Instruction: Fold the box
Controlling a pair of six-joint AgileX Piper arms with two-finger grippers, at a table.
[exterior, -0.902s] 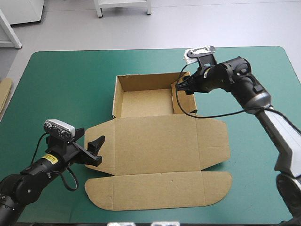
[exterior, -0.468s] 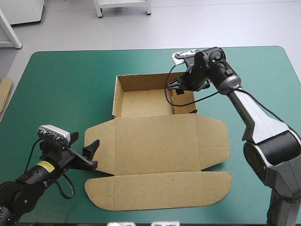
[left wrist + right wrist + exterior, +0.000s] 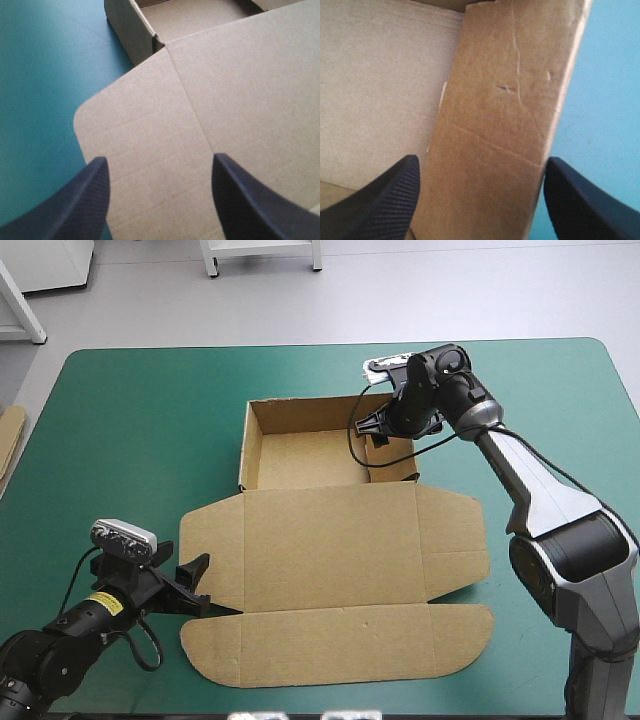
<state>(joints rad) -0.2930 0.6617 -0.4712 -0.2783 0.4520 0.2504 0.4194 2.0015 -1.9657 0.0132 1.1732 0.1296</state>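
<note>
The brown box (image 3: 335, 570) lies as an open tray (image 3: 300, 455) at the back, with its lid flat toward the table's front. My right gripper (image 3: 374, 426) hangs over the far end of the tray's right wall. It is open, and in the right wrist view that gripper (image 3: 480, 200) has the wall panel (image 3: 505, 115) between its black fingers, beside the tray floor (image 3: 375, 85). My left gripper (image 3: 193, 582) sits low at the lid's left side flap. It is open, and in the left wrist view that gripper (image 3: 160, 195) has the flap (image 3: 145, 140) ahead of it.
An edge of more brown board (image 3: 9, 443) shows at the table's left edge. Teal-green cover (image 3: 140, 430) lies bare left of the tray and right of the lid (image 3: 555, 390).
The right gripper has swung left and turned onto the far end of the tray's right wall. The left gripper has drawn back slightly toward the table's front. The box has not moved.
</note>
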